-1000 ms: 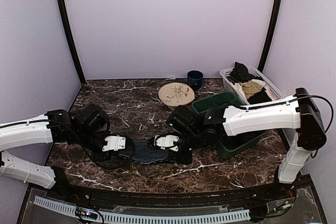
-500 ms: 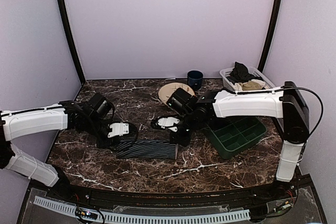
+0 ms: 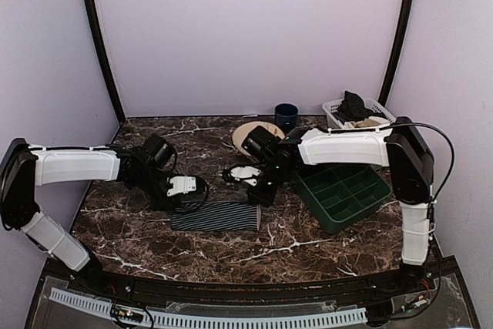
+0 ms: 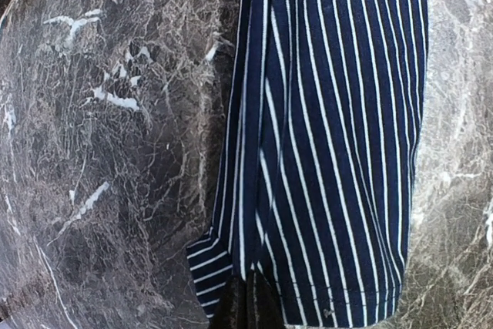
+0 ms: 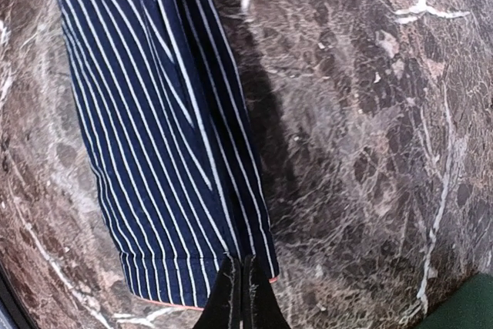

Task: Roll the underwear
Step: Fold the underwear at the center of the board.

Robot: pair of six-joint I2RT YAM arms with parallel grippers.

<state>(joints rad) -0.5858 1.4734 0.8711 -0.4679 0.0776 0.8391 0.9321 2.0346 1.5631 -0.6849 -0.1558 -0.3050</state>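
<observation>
The underwear (image 3: 216, 216) is navy cloth with thin white pinstripes. It lies as a narrow, flat folded strip on the marble table, in front of both grippers. My left gripper (image 3: 178, 201) sits at the strip's left far edge. In the left wrist view its black fingers (image 4: 248, 310) are pressed together at a fold of the cloth (image 4: 331, 136). My right gripper (image 3: 259, 200) sits at the strip's right far edge. In the right wrist view its fingers (image 5: 242, 298) are pressed together at the hem of the cloth (image 5: 146, 136). The waistband is hidden.
A green compartment bin (image 3: 348, 195) stands right of the strip. A white basket (image 3: 333, 109) with dark and tan clothes is at the back right. A patterned plate (image 3: 245, 135) and a dark blue cup (image 3: 286, 115) stand at the back.
Both grippers have moved away from the near edge toward the back. The cloth has gone from a spread patch between them to a narrower strip. The right arm has swung off the green bin.
</observation>
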